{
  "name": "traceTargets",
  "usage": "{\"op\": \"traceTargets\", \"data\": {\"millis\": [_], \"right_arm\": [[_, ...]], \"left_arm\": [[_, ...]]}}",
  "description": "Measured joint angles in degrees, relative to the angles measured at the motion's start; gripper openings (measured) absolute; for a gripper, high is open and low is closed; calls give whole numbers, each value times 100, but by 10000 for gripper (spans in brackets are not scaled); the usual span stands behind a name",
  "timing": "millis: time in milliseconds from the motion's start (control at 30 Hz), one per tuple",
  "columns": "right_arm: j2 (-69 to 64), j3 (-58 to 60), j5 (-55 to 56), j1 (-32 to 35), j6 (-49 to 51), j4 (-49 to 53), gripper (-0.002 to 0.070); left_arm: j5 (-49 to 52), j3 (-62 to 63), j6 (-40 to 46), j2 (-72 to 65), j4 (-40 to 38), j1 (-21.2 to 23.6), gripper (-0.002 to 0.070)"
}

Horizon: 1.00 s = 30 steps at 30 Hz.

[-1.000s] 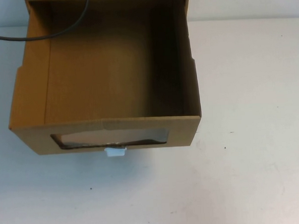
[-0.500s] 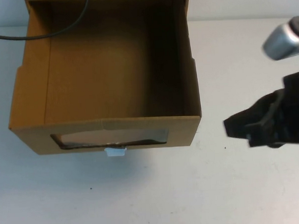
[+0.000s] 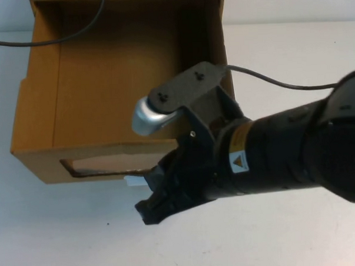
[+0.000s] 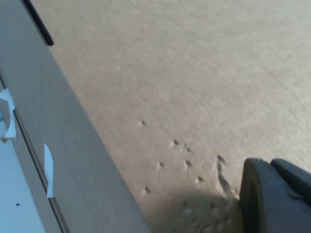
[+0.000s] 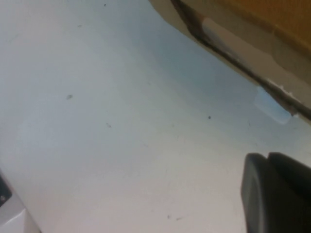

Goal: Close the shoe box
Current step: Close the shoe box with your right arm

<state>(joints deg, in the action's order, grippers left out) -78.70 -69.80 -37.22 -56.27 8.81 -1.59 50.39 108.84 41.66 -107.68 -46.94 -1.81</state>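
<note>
The shoe box [image 3: 123, 94] sits pulled open on the white surface [image 3: 300, 233] at the far left, its drawer gaping upward, its front panel with the dark window [image 3: 108, 165] facing me. My right gripper [image 3: 150, 209] hangs just in front of that panel, close to the small white tab [image 5: 273, 108]; I cannot tell whether its fingers are clenched or released. My left gripper [image 4: 274, 196] sits against plain brown cardboard [image 4: 194, 73], fingers likewise unclear.

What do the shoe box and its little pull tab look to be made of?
The shoe box: brown cardboard, matte, with raw cut edges and folded corners. The pull tab: thin white, likely plastic or tape, slightly translucent. The right hand hangs near the tab; the left hand sits against a cardboard panel.
</note>
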Motion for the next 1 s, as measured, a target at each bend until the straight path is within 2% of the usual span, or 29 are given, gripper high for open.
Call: {"op": "traceTargets", "data": {"millis": [500,1000], "right_arm": [[-1225,-1185,103,0,22,343,-11],[-1429,-1445,167,468,55,390,-11]], "left_arm": [[10,0,-121,0,0,0,-5],[21,0,-129,0,0,0,-5]]}}
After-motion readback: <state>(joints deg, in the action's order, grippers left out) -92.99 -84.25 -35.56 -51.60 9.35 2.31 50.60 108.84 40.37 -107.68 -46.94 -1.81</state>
